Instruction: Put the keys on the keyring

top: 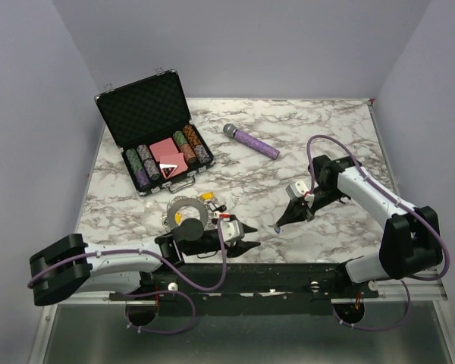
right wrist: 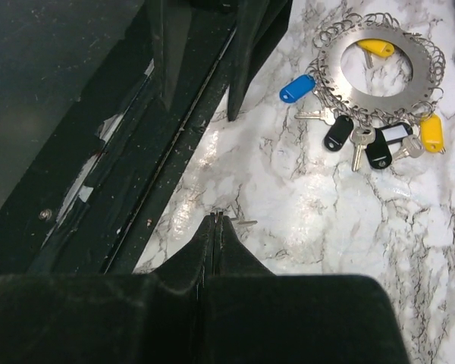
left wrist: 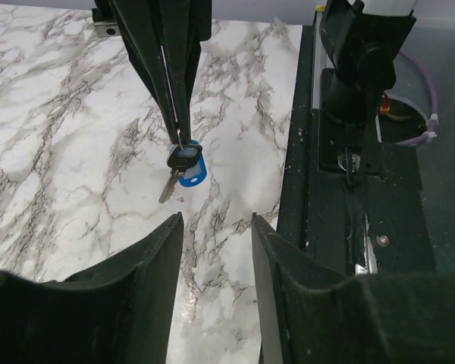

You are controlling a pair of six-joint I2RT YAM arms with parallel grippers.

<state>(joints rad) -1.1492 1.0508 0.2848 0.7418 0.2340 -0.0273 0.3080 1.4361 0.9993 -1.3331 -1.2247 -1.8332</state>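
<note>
1. The table top [top: 303,159] is patterned as white marble with grey and black veins.
2. The keyring [right wrist: 375,89] is finished in silvery grey.
3. The keys [right wrist: 362,138] around it are capped in blue, yellow, black, and black with white. Their blades are silver.
4. One separate key [left wrist: 183,159] is marked by a black head and a blue tag.
5. The left gripper [left wrist: 216,227] and right gripper [left wrist: 180,133] are coloured black.
6. The microphone [top: 252,142] is covered in purple, with a grey head.
7. The case [top: 148,106] is black. Its chips [top: 142,163] are striped in green, purple and orange, and its cards [top: 167,149] are reddish pink.
8. The cables [top: 224,262] are purple, and the walls [top: 250,45] are pale lilac.
</note>
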